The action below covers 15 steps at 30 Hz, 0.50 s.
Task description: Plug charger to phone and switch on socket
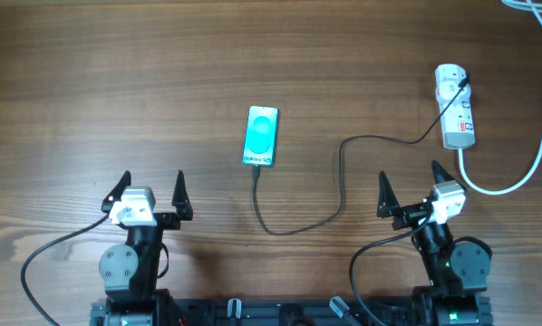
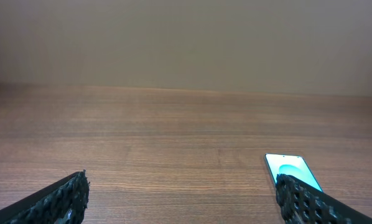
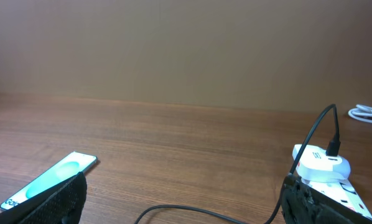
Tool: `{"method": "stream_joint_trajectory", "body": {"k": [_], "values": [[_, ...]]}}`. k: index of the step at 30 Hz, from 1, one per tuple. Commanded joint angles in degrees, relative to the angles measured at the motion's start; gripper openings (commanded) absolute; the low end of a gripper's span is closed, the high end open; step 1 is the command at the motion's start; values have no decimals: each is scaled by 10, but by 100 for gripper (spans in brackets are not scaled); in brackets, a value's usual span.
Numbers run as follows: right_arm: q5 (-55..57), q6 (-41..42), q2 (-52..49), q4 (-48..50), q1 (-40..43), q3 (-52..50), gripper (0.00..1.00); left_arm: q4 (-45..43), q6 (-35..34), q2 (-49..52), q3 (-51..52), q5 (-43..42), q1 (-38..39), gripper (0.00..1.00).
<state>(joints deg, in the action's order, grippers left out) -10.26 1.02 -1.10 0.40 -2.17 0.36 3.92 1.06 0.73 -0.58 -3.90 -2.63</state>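
Note:
The phone (image 1: 260, 136) lies flat at the table's middle, its teal screen lit; it also shows in the left wrist view (image 2: 288, 168) and the right wrist view (image 3: 49, 180). The charger's thin black cable (image 1: 342, 172) runs from the socket (image 1: 455, 107) at the right, loops down, and its tip (image 1: 256, 172) lies at the phone's near edge; I cannot tell whether it is plugged in. The cable (image 3: 192, 210) and socket (image 3: 323, 168) show in the right wrist view. My left gripper (image 1: 150, 188) and right gripper (image 1: 409, 179) are open and empty, near the front edge.
A thick white cord (image 1: 525, 177) curves from the socket round the right side and off the top right corner. The table is brown wood (image 1: 117, 91). A plain wall stands behind the table in both wrist views.

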Motion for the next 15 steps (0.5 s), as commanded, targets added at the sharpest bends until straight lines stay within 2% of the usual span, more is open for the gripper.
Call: {"method": "stream_joint_trajectory", "body": {"k": [1,15], "values": [[8,5,9,2,-1,-1,100,3,9,-6,2,4,3,100],[8,5,9,2,-1,-1,100,3,9,-6,2,4,3,100]]}}
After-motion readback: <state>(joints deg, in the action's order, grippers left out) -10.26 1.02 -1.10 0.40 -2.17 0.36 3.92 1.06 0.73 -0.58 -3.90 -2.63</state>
